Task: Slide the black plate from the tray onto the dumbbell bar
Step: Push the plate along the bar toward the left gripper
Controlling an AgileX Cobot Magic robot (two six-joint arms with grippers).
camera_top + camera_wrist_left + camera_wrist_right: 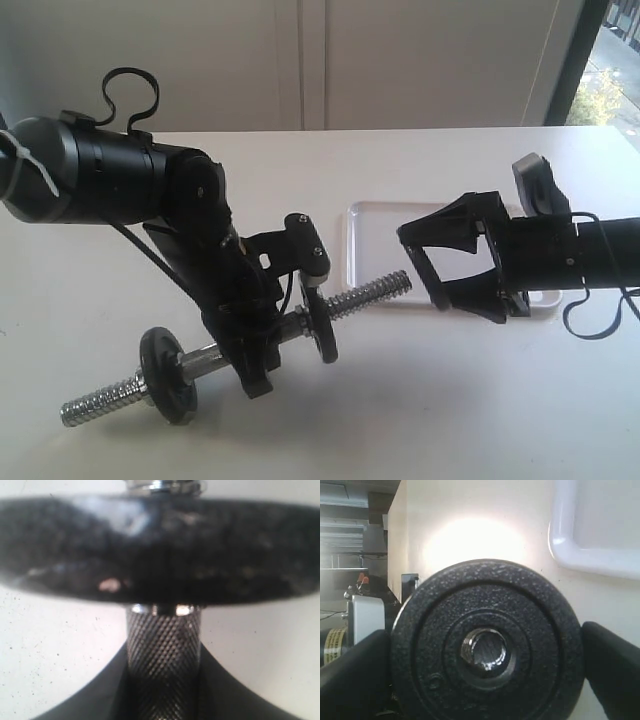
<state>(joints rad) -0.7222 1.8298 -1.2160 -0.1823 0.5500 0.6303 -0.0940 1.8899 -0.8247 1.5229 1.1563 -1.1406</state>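
**A:** While the left gripper (257,368) keeps its jaws pinched on the knurled middle of the dumbbell bar (368,294), where is the black plate (322,328)?

**B:** In the right gripper, just off the bar's tray-side tip. The threaded end sticks out toward it. The right wrist view faces the plate flat on, with shiny thread showing in its hole.

**A:** And the right gripper (421,268)?

**B:** Its jaws are spread wide and hold the plate, with the mouth turned toward the bar's tip. The tip stops just short of the fingers (614,672), and the plate is gripped between them.

**A:** What about edges and room?

**B:** The bar slants, with its tray-side end higher. In the exterior view that end overlaps the tray's near left corner. The tray's low rim runs on behind the right gripper. The table (450,410) lies open and white in front of both arms and past the bar's low end. Its far edge meets the wall.

**A:** What's the count?

**B:** One bar, one tray, two grippers and three black discs. The discs are the plate in the right gripper and two on the bar, one near each threaded end. I cannot tell whether the lower one touches the table. The left wrist view shows one disc edge-on above knurled steel, but I cannot tell which of the two it is.
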